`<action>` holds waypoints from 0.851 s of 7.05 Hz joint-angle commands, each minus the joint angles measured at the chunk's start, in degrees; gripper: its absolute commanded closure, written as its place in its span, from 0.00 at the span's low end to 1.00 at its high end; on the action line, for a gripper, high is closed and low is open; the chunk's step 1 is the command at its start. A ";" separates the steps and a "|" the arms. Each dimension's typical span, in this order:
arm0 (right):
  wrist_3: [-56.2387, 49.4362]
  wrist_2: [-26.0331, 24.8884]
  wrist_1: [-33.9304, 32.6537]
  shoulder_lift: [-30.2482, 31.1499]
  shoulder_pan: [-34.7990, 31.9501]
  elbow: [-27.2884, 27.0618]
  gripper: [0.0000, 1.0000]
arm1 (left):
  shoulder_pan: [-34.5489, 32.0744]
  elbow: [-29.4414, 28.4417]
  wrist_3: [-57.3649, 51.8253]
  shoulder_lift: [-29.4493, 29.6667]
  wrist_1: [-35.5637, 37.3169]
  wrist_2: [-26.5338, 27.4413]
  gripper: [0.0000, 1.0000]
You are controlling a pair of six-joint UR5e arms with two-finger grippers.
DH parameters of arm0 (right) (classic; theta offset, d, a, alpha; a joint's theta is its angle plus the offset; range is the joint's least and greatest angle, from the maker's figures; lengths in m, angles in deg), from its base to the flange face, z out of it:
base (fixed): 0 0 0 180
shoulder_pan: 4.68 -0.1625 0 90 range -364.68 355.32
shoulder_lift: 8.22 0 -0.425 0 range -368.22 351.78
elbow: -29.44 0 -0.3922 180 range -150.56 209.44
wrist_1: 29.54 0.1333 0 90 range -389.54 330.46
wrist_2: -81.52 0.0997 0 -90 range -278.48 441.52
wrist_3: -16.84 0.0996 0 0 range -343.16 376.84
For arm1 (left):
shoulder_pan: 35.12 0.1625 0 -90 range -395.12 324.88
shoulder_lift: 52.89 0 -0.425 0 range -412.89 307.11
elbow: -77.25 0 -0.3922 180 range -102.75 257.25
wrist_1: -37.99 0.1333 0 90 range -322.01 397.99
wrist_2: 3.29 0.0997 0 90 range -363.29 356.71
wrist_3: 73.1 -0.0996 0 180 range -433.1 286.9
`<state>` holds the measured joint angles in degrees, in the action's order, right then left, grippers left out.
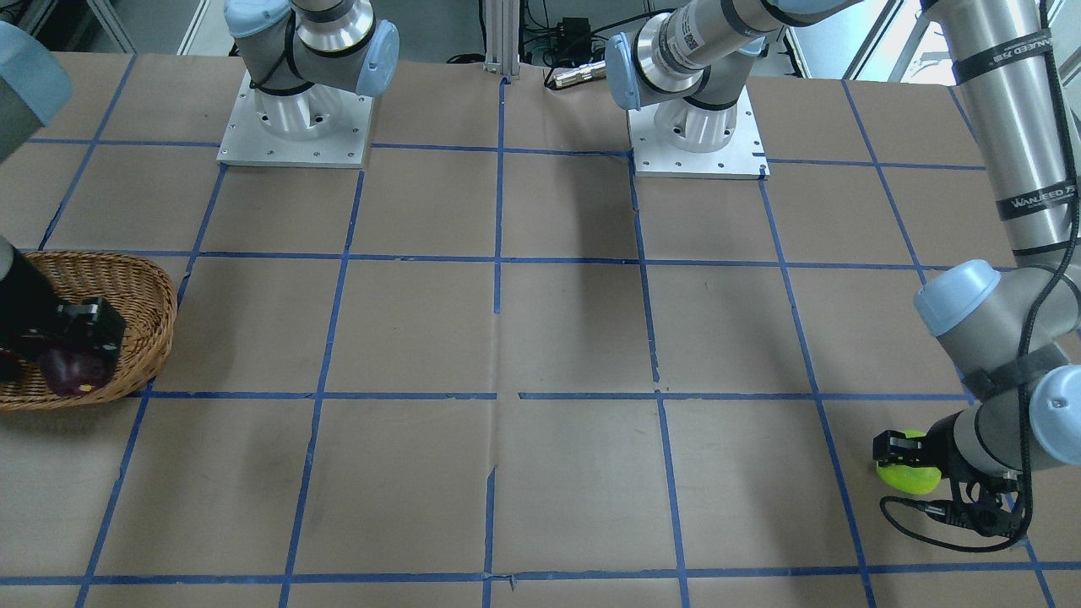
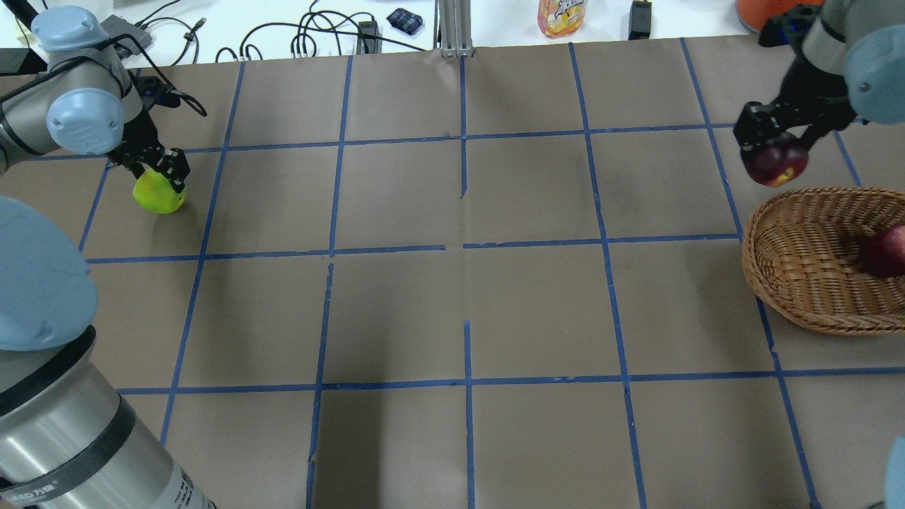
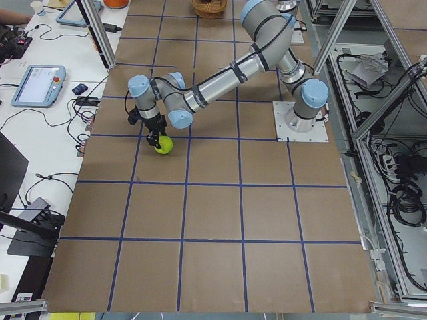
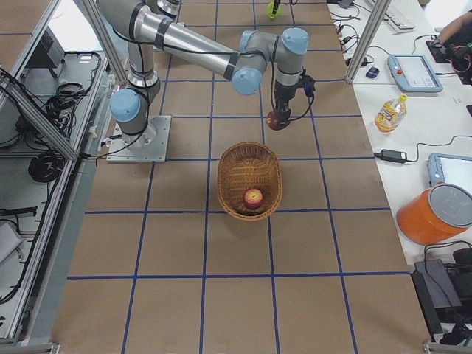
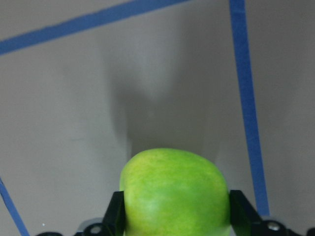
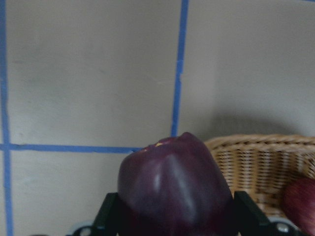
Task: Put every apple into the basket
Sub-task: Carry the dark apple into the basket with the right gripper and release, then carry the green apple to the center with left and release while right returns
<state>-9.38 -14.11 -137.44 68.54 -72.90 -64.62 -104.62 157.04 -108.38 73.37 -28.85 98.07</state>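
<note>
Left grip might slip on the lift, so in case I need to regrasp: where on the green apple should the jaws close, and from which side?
Close them across its widest middle, coming straight down from above, as the left gripper does now. The green apple is round, with no handle or flat face to favour. The jaws hold best set opposite each other at the bulge, one on either flank.

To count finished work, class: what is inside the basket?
One red apple lies inside the basket. The right tool holds the maroon apple near the rim, not inside. Only what is under that red apple is covered.
</note>
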 commanded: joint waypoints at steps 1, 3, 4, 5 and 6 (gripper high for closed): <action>-14.33 0.35 -6.30 0.85 12.79 -7.58 0.87 | -4.73 -2.87 4.74 -2.93 -10.00 0.33 1.00; -20.09 0.53 -21.32 0.68 17.06 -17.87 0.83 | -17.01 -3.07 21.57 -5.49 -14.11 -4.99 1.00; -19.93 0.70 -21.82 0.50 17.07 -18.17 0.56 | -22.82 -2.98 30.62 -5.49 -14.89 -14.69 1.00; -20.27 2.27 -21.21 0.50 17.07 -18.00 0.01 | -27.49 -2.98 40.02 -3.75 -14.03 -21.48 1.00; -20.28 2.37 -21.12 1.02 17.07 -17.91 0.00 | -30.58 -2.54 48.03 -2.86 -11.76 -29.21 1.00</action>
<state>-29.45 -12.36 -158.47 69.20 -55.91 -82.40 -130.49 154.16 -70.74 69.32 -42.47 78.06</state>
